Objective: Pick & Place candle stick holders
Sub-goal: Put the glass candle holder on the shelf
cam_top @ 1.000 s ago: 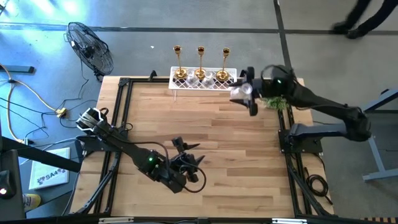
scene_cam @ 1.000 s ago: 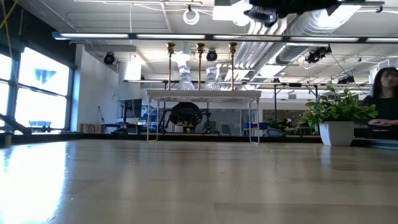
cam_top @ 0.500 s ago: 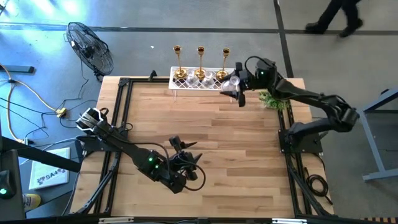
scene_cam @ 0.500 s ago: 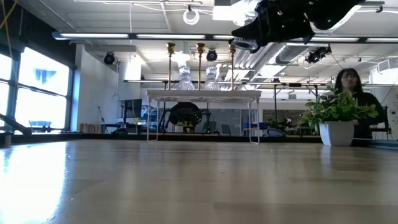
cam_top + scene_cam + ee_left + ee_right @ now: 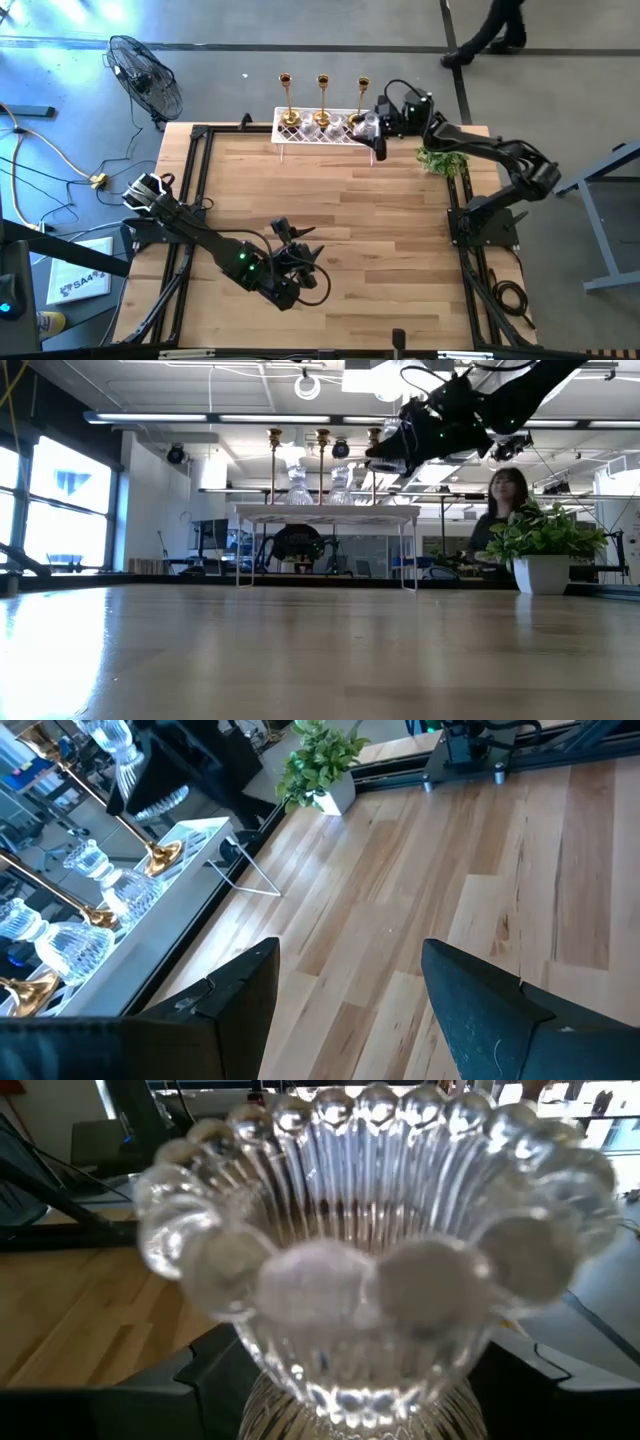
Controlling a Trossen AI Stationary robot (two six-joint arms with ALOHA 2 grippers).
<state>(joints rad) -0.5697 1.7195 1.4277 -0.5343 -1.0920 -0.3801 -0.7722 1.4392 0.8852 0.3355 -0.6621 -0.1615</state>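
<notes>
bright overhead lamps | window glare (left) | glass holder point(image 5: 360, 1270) blurred

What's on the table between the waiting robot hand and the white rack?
Nothing: the high view shows bare wood between the left tool and the white rack.

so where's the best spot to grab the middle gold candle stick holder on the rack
Take the middle gold candle stick holder by its thin stem, above the round base, with the pincer coming level from the table side. It stands upright at the back of the white rack with glass holders in front, so a low approach would likely knock those.
</notes>
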